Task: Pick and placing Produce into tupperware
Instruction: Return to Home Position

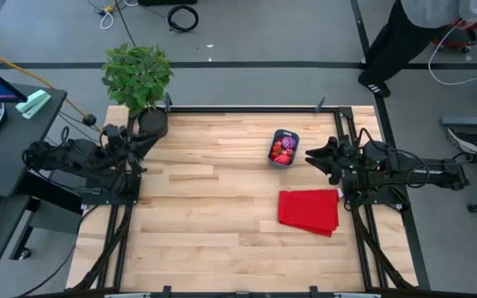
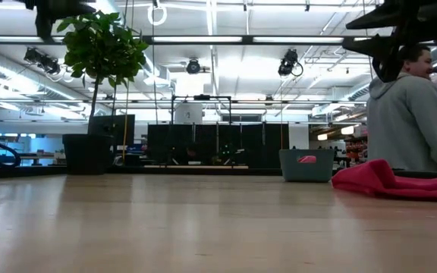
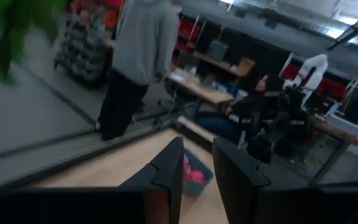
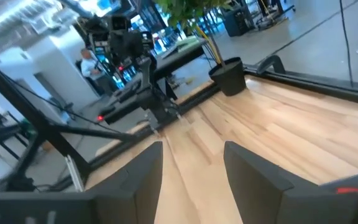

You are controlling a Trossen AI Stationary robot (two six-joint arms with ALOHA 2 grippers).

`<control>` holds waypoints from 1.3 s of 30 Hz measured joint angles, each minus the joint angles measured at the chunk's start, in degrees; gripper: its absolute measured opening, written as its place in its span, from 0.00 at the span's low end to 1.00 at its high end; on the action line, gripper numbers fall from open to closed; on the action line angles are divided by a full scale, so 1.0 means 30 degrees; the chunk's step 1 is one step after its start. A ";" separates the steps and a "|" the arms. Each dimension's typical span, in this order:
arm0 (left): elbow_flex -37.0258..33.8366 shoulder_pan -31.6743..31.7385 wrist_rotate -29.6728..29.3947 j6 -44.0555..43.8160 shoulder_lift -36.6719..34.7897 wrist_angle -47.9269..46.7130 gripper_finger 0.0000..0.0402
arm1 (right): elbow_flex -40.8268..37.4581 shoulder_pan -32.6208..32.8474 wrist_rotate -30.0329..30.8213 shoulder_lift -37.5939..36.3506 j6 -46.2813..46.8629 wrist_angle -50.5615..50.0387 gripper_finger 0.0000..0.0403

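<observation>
Lying in tupperware (image 1: 295, 138): produce (image 1: 282, 151), apparently heaped.

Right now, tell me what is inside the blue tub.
The blue tub holds a heap of small red and pink produce, with one darker purplish piece near the top. Whatever lies under that heap, and the tub's floor, is covered.

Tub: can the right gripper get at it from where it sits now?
Probably yes. The right gripper hangs raised just beside the tub, open and pointing toward it, with only bare table between them. The cloth lies off to one side, out of the path.
</observation>
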 joint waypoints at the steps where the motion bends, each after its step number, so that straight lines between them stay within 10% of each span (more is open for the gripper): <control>1: 0.0000 -0.0006 0.0013 -0.0489 -0.0117 -0.0620 0.23 | 0.0000 0.0007 -0.0005 0.0015 -0.0220 -0.0176 0.45; 17: -0.6031 -0.0017 0.0061 -0.3605 -0.0108 0.2848 0.23 | -0.1158 0.0000 0.0019 0.2582 -0.0136 0.1910 0.45; 39: -0.8459 -0.0017 -0.0192 -0.5669 -0.0118 0.3034 0.24 | -0.1166 0.0015 0.0367 0.2521 -0.1179 0.2205 0.45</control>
